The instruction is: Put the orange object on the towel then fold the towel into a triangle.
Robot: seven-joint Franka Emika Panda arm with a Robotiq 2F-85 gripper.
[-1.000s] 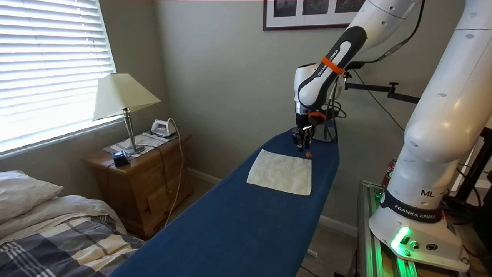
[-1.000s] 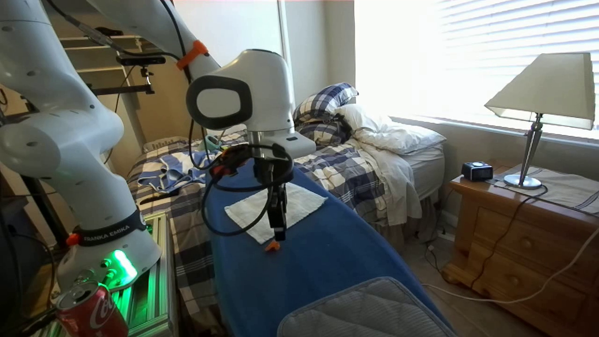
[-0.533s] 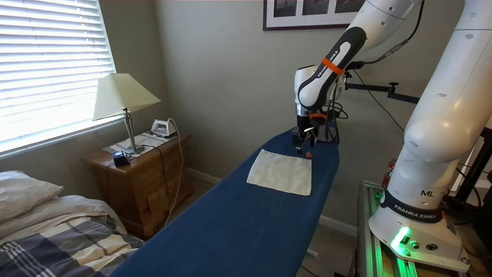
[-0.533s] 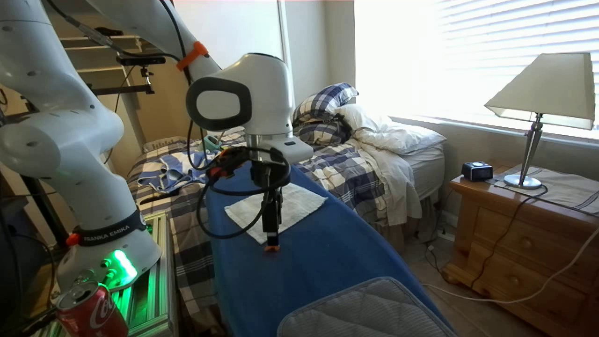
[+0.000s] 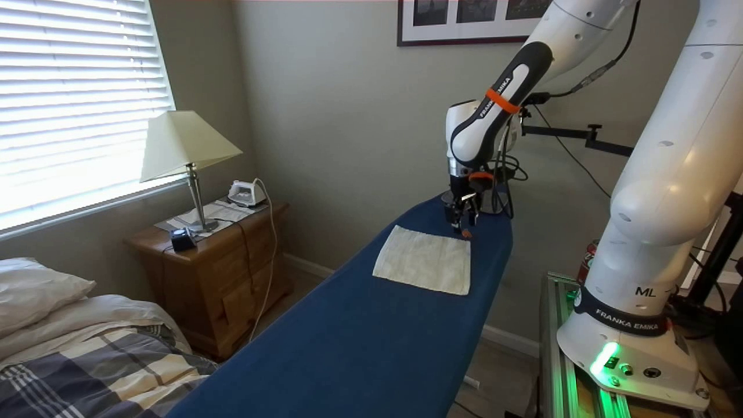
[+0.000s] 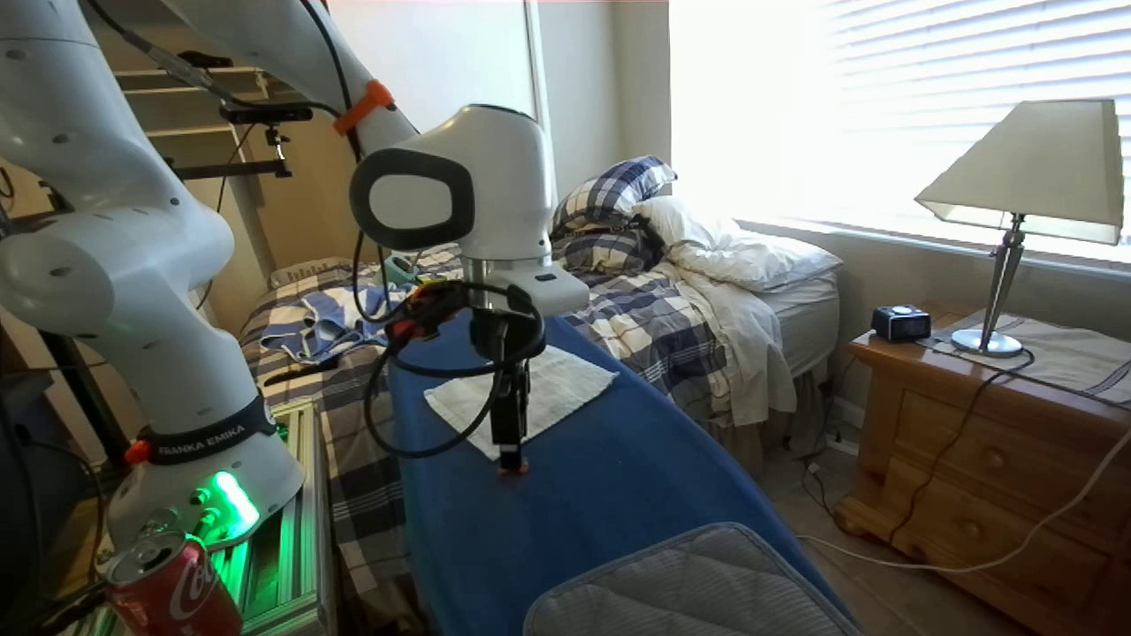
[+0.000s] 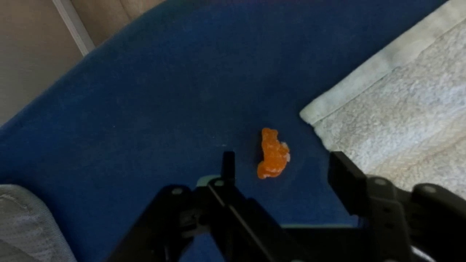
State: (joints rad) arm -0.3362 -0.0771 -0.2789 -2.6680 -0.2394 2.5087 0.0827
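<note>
The small orange object (image 7: pixel 273 154) looks like a gummy bear. It lies on the blue ironing board, just off one corner of the white towel (image 7: pixel 407 98). The towel lies flat and unfolded in both exterior views (image 5: pixel 426 260) (image 6: pixel 565 389). My gripper (image 7: pixel 283 163) is open, its two black fingers apart on either side of the orange object, which is nearer the left finger in the wrist view. In an exterior view the gripper (image 5: pixel 464 226) is low, just over the orange object (image 5: pixel 466 234). In an exterior view the fingertip (image 6: pixel 511 464) partly hides the orange object (image 6: pixel 523 468).
The blue ironing board (image 5: pixel 348 348) carries everything. A grey quilted pad (image 6: pixel 689 587) lies at its near end. A black cable loop (image 6: pixel 375 424) hangs beside the gripper. A bed (image 6: pixel 636 336) and a wooden nightstand with a lamp (image 6: pixel 1051 177) stand beyond the board.
My gripper has moved slightly sideways over the orange object. Its fingers look further apart than one second ago. The towel and the orange object have not visibly moved.
</note>
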